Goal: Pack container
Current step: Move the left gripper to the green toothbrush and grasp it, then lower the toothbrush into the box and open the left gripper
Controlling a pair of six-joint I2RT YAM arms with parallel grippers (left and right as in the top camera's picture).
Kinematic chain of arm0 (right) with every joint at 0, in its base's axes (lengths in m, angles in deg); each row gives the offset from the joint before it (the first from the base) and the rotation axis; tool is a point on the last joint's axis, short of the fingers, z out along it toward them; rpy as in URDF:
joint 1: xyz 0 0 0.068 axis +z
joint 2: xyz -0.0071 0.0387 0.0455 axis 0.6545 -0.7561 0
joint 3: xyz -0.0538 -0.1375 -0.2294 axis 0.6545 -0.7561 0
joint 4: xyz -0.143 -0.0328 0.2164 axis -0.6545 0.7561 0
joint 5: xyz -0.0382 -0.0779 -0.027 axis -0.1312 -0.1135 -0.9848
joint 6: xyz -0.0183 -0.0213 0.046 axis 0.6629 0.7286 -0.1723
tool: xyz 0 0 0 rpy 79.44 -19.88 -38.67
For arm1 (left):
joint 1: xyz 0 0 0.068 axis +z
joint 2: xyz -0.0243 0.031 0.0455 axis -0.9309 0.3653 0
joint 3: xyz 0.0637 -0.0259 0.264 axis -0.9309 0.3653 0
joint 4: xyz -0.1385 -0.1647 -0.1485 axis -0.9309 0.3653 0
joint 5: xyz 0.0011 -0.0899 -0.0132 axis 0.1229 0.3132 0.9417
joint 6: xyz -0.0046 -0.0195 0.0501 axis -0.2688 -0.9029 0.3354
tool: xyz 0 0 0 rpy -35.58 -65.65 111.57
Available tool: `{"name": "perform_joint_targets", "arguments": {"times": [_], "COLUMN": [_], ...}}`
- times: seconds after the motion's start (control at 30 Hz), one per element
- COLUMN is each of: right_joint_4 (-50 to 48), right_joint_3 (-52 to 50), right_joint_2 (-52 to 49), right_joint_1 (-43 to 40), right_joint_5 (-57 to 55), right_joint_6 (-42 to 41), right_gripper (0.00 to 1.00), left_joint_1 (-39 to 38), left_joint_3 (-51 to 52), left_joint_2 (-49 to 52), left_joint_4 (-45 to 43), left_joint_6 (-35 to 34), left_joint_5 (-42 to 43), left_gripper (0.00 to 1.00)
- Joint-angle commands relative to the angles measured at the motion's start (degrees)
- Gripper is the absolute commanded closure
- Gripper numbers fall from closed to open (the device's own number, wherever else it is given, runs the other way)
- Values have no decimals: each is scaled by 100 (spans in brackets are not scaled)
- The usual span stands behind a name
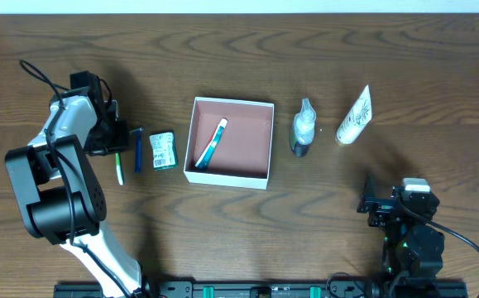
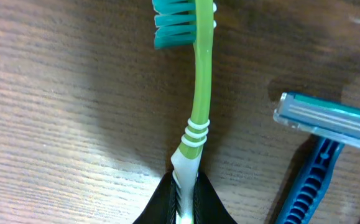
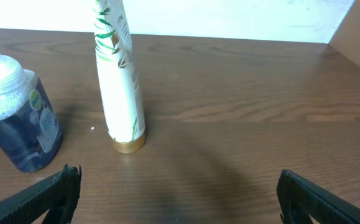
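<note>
The container (image 1: pixel 270 141), a square white-walled box with a reddish-brown inside, sits mid-table and holds a teal and white tube (image 1: pixel 213 142). My left gripper (image 1: pixel 117 147) is shut on the white handle end of a green toothbrush (image 2: pixel 199 93), which lies on the table left of the box; it also shows in the overhead view (image 1: pixel 119 168). A blue razor (image 1: pixel 138 149) lies beside it, also in the left wrist view (image 2: pixel 323 143). My right gripper (image 3: pixel 180 193) is open and empty at the front right.
A small green box (image 1: pixel 163 150) lies between the razor and the container. A clear bottle with dark blue liquid (image 1: pixel 303 128) and a white tube with a gold cap (image 1: pixel 355 116) lie right of the container; both show in the right wrist view (image 3: pixel 18 118) (image 3: pixel 119 81).
</note>
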Motion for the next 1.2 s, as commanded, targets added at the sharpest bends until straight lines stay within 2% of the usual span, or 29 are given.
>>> {"name": "perform_joint_targets", "arguments": {"times": [0.0, 0.17, 0.27, 0.37, 0.5, 0.67, 0.8, 1.17], "right_joint_4": [4, 4, 4, 4, 4, 4, 4, 4], "right_joint_3": [-15, -15, -15, -15, -15, -15, -15, -15], "right_joint_2": [31, 31, 31, 31, 31, 31, 31, 31], "right_joint_1": [-35, -35, -35, -35, -35, -35, -35, -35], "right_joint_5": [17, 20, 20, 20, 20, 17, 17, 20], "right_joint_6": [-101, -101, -101, -101, -101, -101, -101, -101], "right_gripper": [1, 1, 1, 1, 1, 1, 1, 1], "left_joint_1": [22, -136, -424, -929, -1886, -2931, -3442, -3711], "left_joint_3": [0, -251, -352, -350, -348, -188, -83, -83], "left_joint_2": [-96, -979, -1738, -2485, -3049, -2889, -2476, -1480], "left_joint_4": [151, 555, 671, 678, 654, 544, 302, 140], "left_joint_6": [-146, -258, -236, -236, -238, -258, -260, -498], "left_joint_5": [-22, 42, 549, 1130, 1174, 1128, 649, -533], "left_gripper": [94, 94, 94, 94, 94, 94, 94, 94]}}
